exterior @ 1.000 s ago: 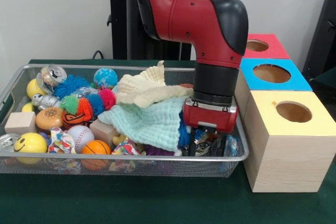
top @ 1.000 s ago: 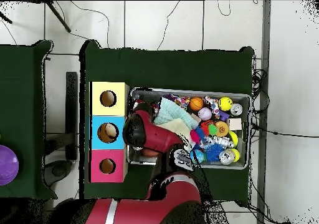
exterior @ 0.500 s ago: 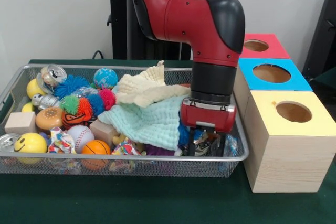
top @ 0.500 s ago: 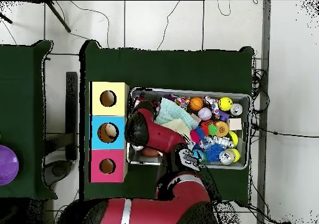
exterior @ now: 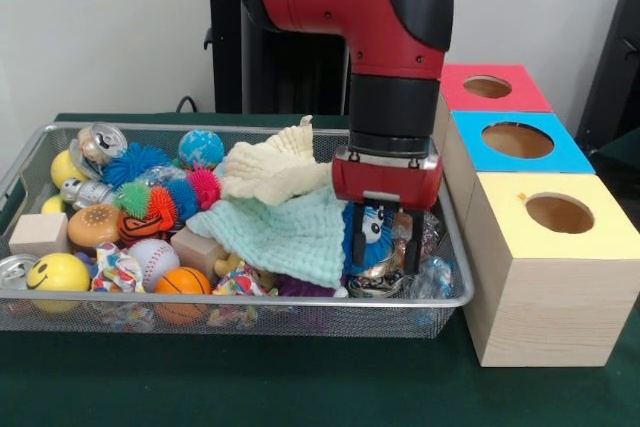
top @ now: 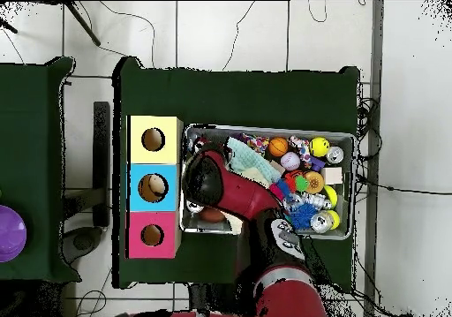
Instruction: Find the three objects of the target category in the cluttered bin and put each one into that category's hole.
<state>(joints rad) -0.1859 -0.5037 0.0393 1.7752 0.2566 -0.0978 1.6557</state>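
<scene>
The gripper (exterior: 384, 247) is open over a crinkly blue snack bag (exterior: 373, 234) with a cartoon eye, its lettering unreadable, in the wire bin (exterior: 250, 309).

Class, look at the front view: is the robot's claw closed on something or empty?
Empty. The claw is open over a blue fuzzy toy in the wire bin.

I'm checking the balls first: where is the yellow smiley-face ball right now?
In the front view, the yellow smiley-face ball lies in the wire mesh bin's near left corner, just left of the white baseball and below the wooden block.
</scene>
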